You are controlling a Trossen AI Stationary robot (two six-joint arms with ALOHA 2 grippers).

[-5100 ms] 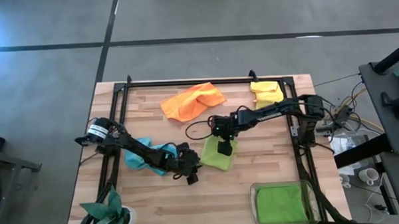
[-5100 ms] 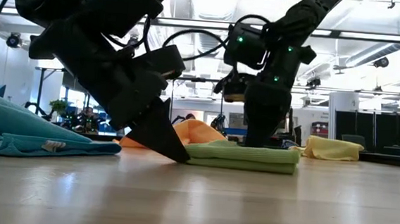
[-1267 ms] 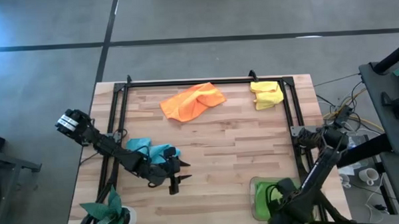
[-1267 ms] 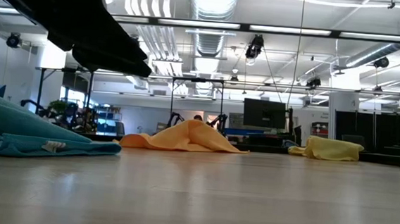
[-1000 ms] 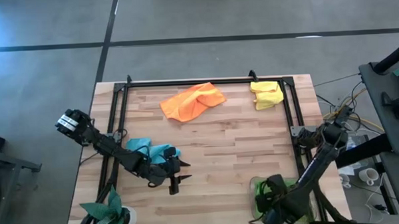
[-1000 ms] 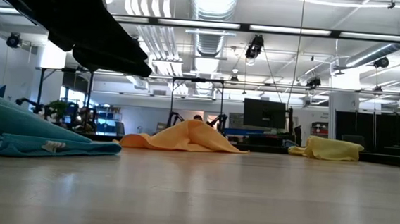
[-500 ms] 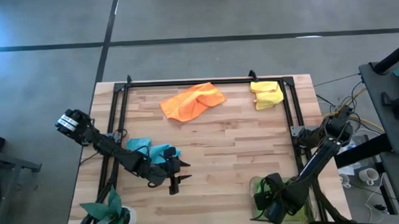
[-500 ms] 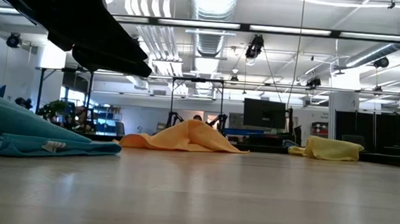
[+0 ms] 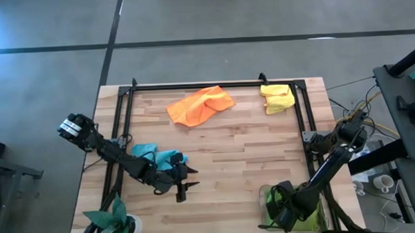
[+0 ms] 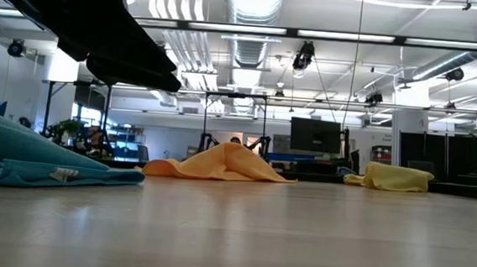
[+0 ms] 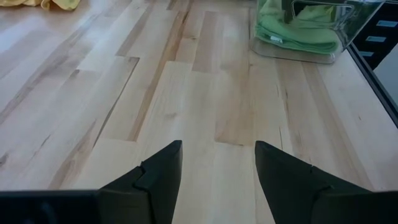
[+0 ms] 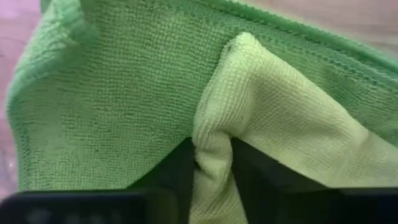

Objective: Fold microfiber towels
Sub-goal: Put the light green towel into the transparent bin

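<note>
The middle of the desk (image 9: pixel 250 149) is bare wood, bounded by a dark frame along its far edge and both sides. The orange towel (image 9: pixel 200 105) lies rumpled near the far edge, and the yellow towel (image 9: pixel 277 98) is bunched at the far right corner against the frame. The light blue towel (image 9: pixel 155 157) sits crumpled by the left side, under the left arm. At the near right corner stands the clear tray (image 11: pixel 345 28), holding green towels (image 11: pixel 298 28) stacked.

The left gripper (image 11: pixel 217 165) hangs over bare wood just past the blue towel, its jaws parted with nothing between them, well apart from the tray.

The right gripper (image 12: pixel 211 165) is down in the tray at the near right corner. Its jaws pinch a raised ridge of a yellow-green towel (image 12: pixel 280 137), which lies on a darker green towel (image 12: pixel 118 106); how firmly the fold is held is hard to judge from so close. A small plant (image 9: pixel 113 218) stands at the near left corner.
</note>
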